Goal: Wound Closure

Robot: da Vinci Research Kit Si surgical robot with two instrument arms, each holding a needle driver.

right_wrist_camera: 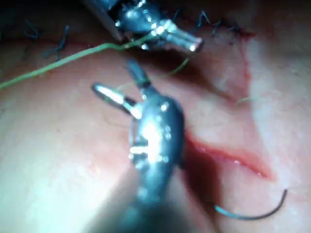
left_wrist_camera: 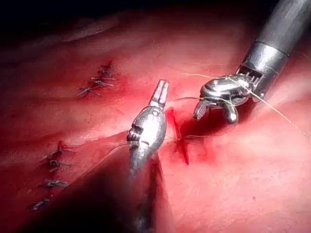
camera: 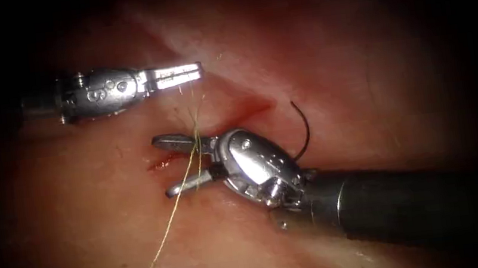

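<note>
Cut [camera: 237,116] in the tissue [camera: 363,60], a short red slit with a little red fluid [camera: 161,162] along it, lies between and under the two tools. Right tool [camera: 173,165]: fingers spread wide, straddling the thread [camera: 186,170] without pinching it; they hold nothing. Left tool [camera: 175,75]: fingers pressed together, apparently pinching the thread's upper end, though the contact is fine and hard to confirm. The thread, a thin pale-yellow strand, runs from the left tool down between the right tool's spread fingers and trails loose over the tissue to the cut's left. The needle [camera: 303,129], a slim dark curved wire, lies free on the tissue to the cut's right, just behind the right tool's wrist; neither tool holds it, and it appears to rest on the surface rather than in the tissue.

Progress, as a judgement: the cut still gapes, so closure here is unfinished; thread is at the cut, but no tied knot is visible on it. In the left wrist view, rows of dark knotted stitches [left_wrist_camera: 99,82] mark other cuts already closed.

Materials: tissue pale pink, moist, softly ridged; tools polished steel on dark matte shafts.
</note>
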